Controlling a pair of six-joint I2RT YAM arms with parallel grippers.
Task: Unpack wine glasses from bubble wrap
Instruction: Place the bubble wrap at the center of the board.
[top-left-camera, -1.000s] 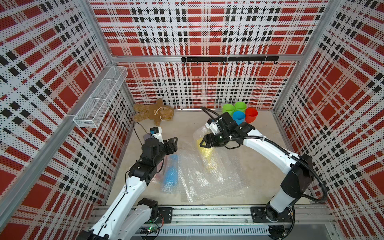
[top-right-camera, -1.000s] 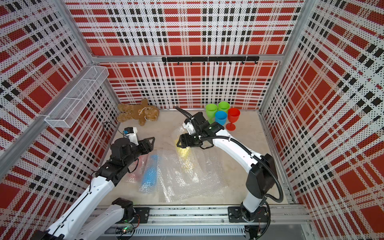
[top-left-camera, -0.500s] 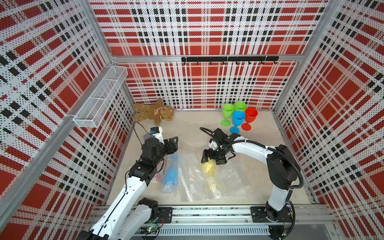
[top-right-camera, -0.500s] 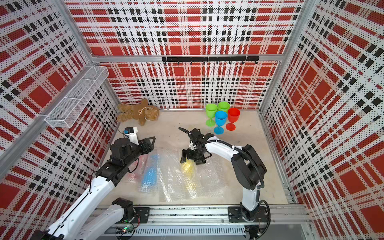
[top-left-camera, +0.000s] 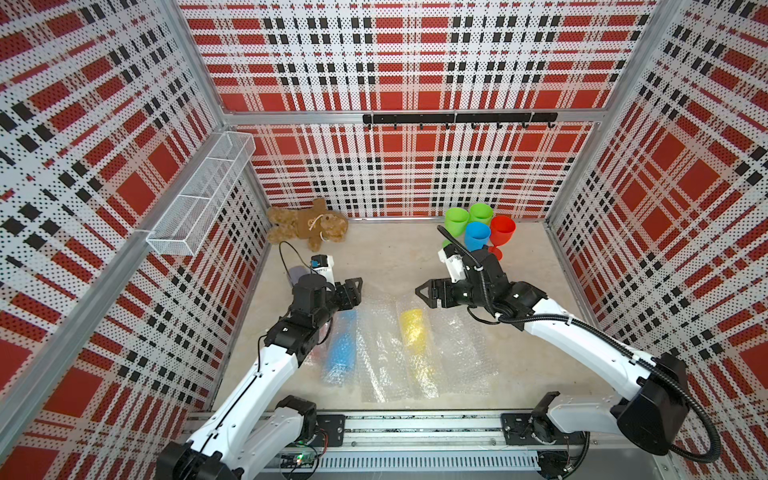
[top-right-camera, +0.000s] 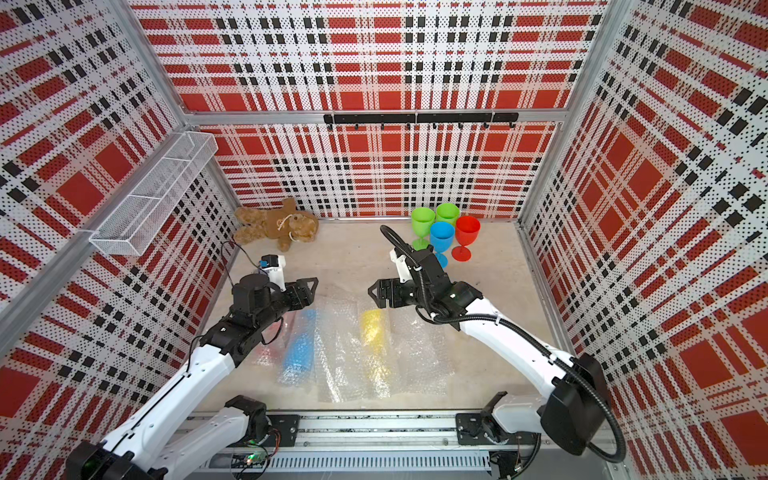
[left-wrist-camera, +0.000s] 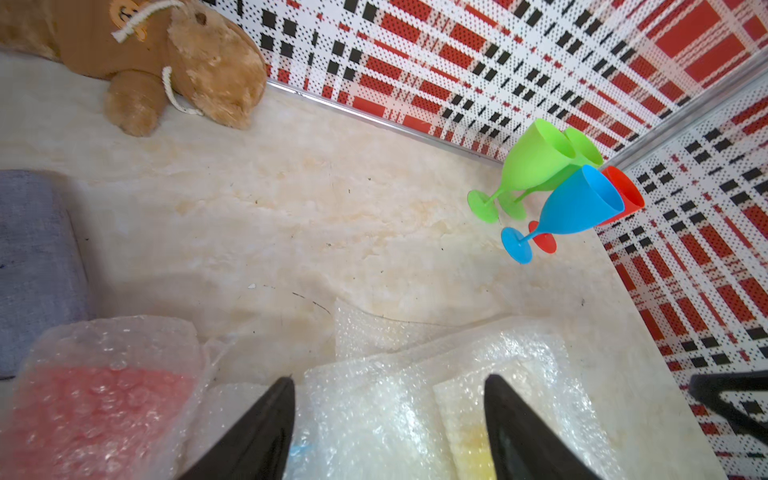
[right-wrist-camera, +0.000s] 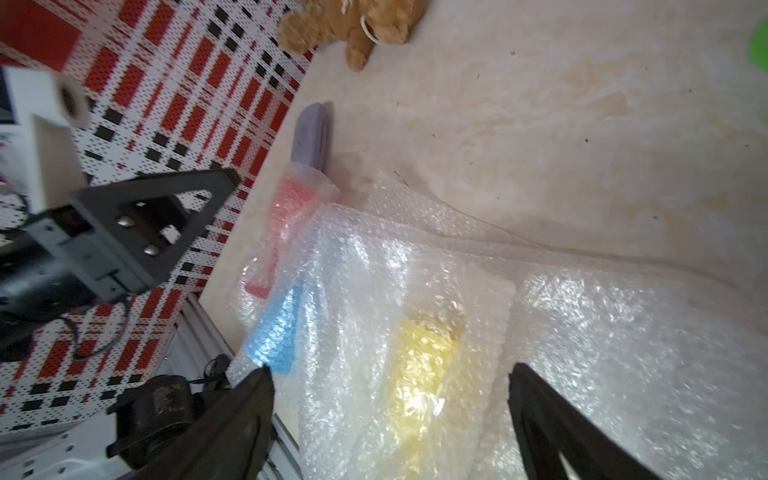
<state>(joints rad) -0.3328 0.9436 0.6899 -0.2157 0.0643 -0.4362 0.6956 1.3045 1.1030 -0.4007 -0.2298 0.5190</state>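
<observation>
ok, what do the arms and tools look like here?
The left arm and right arm have white links and black joints. The left tool and right tool are black, with triangular cut-out fingers. A white camera mount sits at each wrist. A black ribbed cable loops along the right arm.

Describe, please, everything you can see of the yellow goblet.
The yellow goblet lies on its side, fully wrapped in clear bubble wrap on the table. Through the dimpled plastic only a blurred yellow bowl shows clearly; the stem and foot are faint. A wrapped blue goblet lies beside it, apart. The open right gripper hovers by its far end without touching it.
</observation>
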